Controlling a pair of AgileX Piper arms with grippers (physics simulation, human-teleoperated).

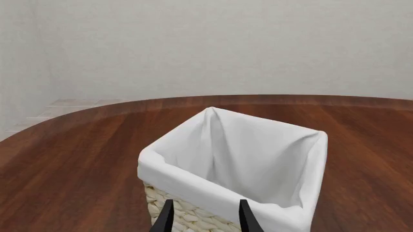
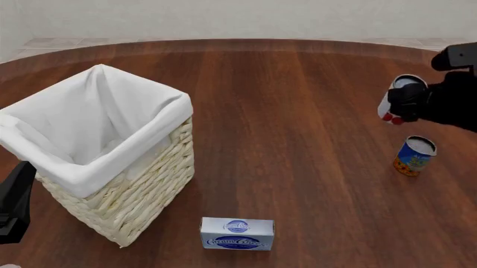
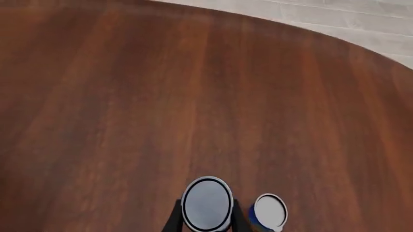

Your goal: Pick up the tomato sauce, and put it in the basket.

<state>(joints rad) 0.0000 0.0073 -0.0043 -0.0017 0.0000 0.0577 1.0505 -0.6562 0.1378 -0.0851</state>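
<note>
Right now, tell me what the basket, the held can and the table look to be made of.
The basket: cream woven wicker, matte, by its braided strands; its liner looks like soft white cloth, creased and folded over the rim. The tomato sauce in the right tool: probably metal, given its smooth silver-grey ringed top, with a printed label. The table: dark wood grain, polished-looking, with a faint sheen.

2 cans: tomato sauce (image 2: 396, 95), blue can (image 2: 414, 156); 1 basket (image 2: 142, 184); 1 box (image 2: 238, 233); 2 arms.

Blue and orange-yellow can (image 2: 414, 156) upright, blue-and-white box (image 2: 237, 233) lying flat, well apart on brown table (image 2: 298, 128).
</note>
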